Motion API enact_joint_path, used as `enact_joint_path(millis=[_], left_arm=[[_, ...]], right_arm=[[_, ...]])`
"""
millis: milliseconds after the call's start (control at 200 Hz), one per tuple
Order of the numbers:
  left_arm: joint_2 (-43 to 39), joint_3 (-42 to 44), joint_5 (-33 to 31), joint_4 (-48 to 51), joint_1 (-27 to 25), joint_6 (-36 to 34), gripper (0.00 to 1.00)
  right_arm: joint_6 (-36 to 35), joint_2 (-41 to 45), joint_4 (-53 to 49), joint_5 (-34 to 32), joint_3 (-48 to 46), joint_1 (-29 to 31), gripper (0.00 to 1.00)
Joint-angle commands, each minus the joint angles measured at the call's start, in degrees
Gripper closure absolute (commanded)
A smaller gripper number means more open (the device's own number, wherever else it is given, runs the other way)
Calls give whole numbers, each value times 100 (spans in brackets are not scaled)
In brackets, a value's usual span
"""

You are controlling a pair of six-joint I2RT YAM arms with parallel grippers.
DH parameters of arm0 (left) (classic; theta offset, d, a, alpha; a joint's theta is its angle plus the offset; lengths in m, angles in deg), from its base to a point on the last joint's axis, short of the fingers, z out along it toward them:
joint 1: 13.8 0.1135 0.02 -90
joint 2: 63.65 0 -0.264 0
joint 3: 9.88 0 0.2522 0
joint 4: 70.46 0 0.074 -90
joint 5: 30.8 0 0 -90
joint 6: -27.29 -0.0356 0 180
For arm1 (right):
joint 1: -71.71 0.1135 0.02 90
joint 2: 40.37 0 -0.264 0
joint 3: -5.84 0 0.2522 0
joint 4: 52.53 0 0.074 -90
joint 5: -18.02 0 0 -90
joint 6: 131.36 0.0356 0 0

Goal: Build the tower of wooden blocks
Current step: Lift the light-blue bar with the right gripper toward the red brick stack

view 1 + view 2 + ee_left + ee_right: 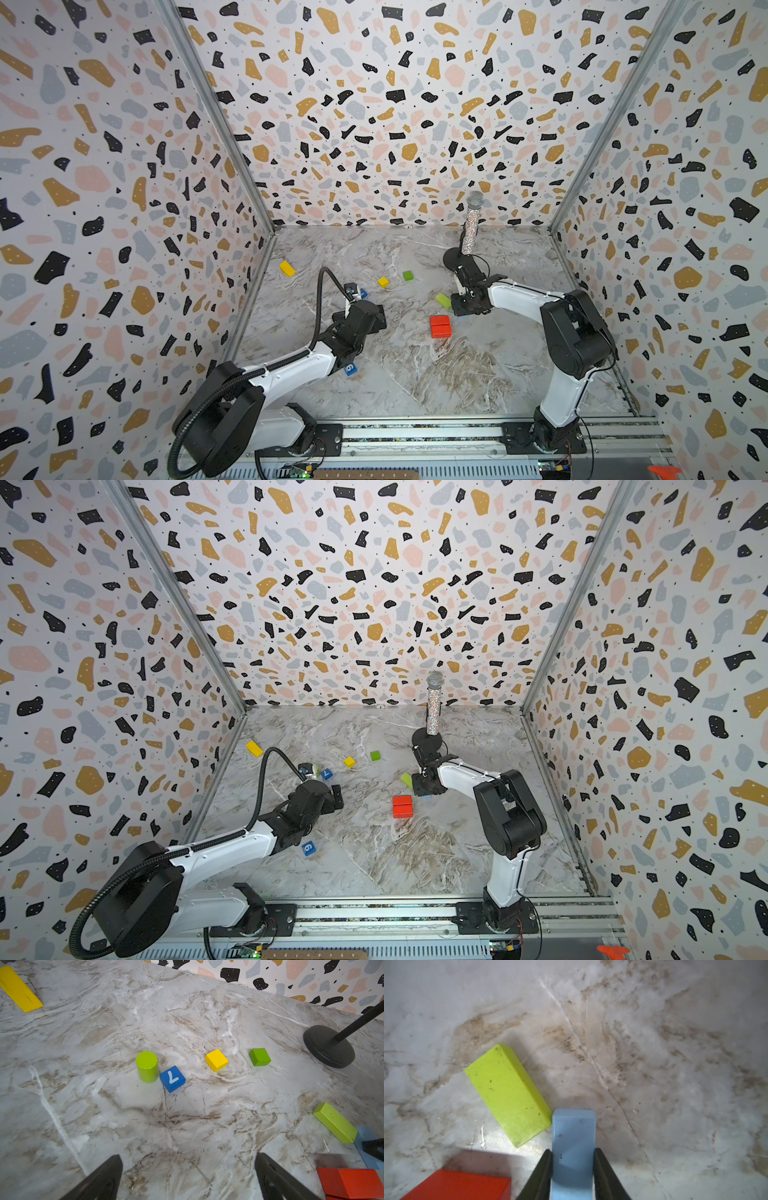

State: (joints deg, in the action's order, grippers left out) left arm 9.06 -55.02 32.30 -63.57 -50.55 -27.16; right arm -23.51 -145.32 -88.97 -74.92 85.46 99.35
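Observation:
My right gripper (572, 1152) is shut on a light blue brick (573, 1132) low over the table, its far end touching a lime green brick (506, 1093). Two red blocks lie together just in front of them. My left gripper (188, 1167) hangs open and empty over bare marble. Beyond it stand a lime cylinder (147, 1066), a dark blue cube marked 7 (172, 1081), a yellow cube (216, 1060) and a green cube (259, 1057). A yellow brick (286, 268) lies at the far left. Another dark blue numbered cube (350, 368) sits under the left arm. No tower is in view.
A glittery microphone (471, 226) on a round black base (328, 1047) stands at the back right, right behind the right wrist. Patterned walls close the table (415, 374) on three sides; a rail (415, 432) runs along the front edge.

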Motion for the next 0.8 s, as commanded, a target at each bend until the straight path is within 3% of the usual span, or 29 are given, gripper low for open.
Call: enact_joint_path(millis=[0, 430, 796], left_arm=[[-82, 61, 25, -114, 45, 31, 0], [-204, 88, 35, -111, 63, 13, 0], [-319, 138, 112, -130, 72, 31, 0]], right_arm=[[-42, 94, -258, -131, 207, 25, 66], [-36, 375, -703, -265, 451, 166, 70], [393, 939, -1057, -446, 528, 488, 70]])
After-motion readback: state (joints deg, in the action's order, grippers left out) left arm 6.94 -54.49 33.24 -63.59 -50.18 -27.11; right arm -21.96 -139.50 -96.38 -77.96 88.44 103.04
